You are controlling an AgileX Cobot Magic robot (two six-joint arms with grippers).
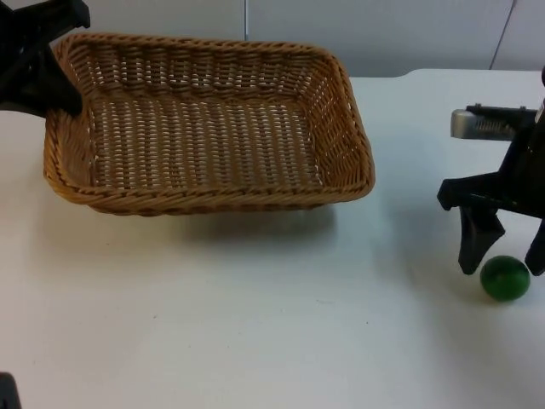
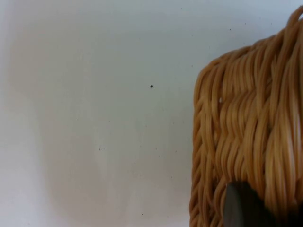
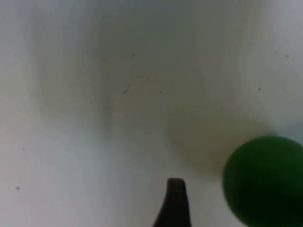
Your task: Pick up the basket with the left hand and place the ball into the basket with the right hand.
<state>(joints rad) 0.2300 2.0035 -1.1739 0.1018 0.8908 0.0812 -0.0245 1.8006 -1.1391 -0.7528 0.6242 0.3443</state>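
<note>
You have the wicker basket (image 1: 209, 123) at the far left of the white table (image 1: 255, 324), its left end tipped up a little off the surface. The left gripper (image 1: 64, 98) sits at the basket's far-left corner, pinched on the rim — in the left wrist view you see the woven wall (image 2: 251, 137) pressed against a dark fingertip (image 2: 239, 208).

Over on the right, near you, the green ball (image 1: 504, 278) rests on the table, well apart from the basket. The right gripper (image 1: 507, 260) hangs just above it with its fingers (image 1: 475, 243) spread wide, one on the ball's left and the other at its right edge — the ball lies between them, not yet gripped. In the right wrist view you see the ball (image 3: 265, 179) just beside a fingertip (image 3: 174, 203).
</note>
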